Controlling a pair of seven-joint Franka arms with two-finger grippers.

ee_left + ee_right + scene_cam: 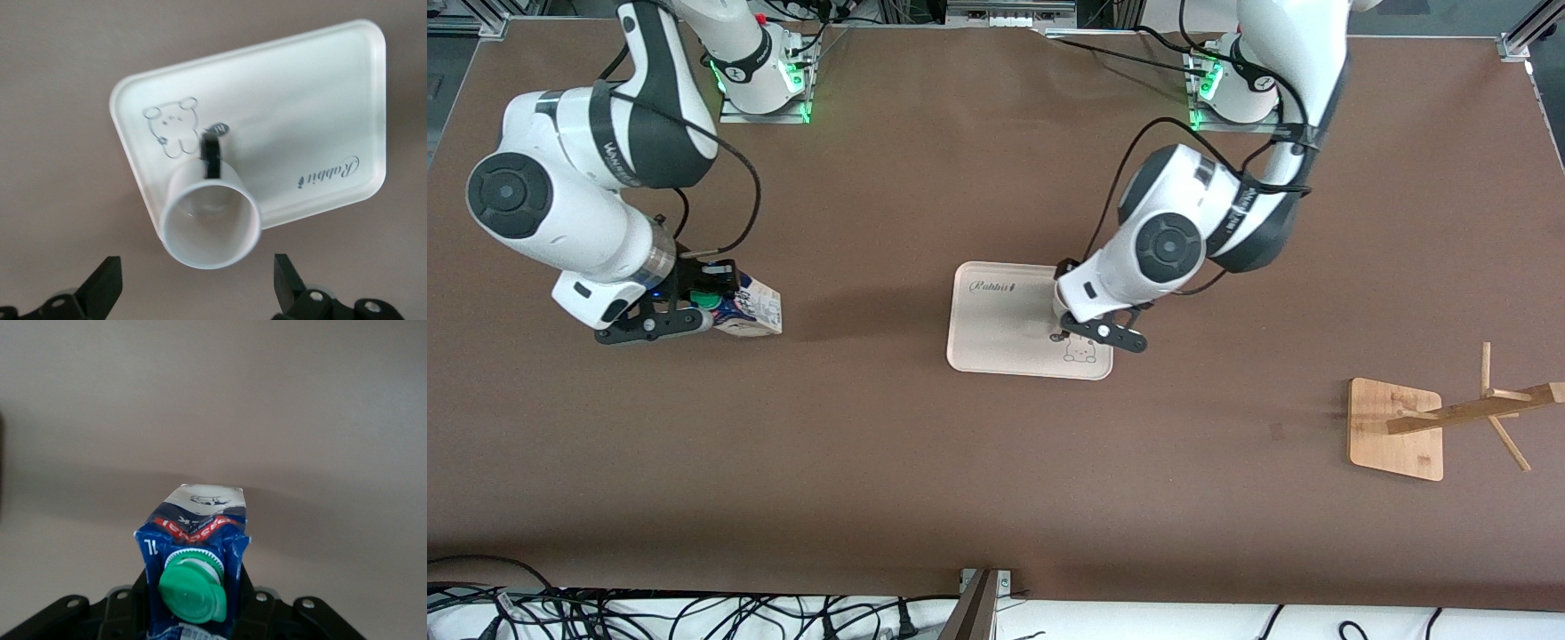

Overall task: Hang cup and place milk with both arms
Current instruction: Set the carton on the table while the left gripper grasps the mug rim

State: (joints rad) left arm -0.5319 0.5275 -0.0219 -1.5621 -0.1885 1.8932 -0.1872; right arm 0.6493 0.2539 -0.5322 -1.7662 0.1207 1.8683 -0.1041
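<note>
Reading "Rabbit" on tray [996,342], milk [754,309] print illegible

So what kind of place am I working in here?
Probably a robotics lab test bench, not a kitchen: two arms bolted to a brown-covered table, aluminium framing at its corner, loose cables along the edge. The props are a tray and a wooden cup rack.

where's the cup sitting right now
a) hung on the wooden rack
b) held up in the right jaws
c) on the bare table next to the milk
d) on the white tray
d: the left wrist view shows the cup standing upright on the white tray beside its bear drawing, with the left gripper over it, jaws open and apart from the cup.
</note>
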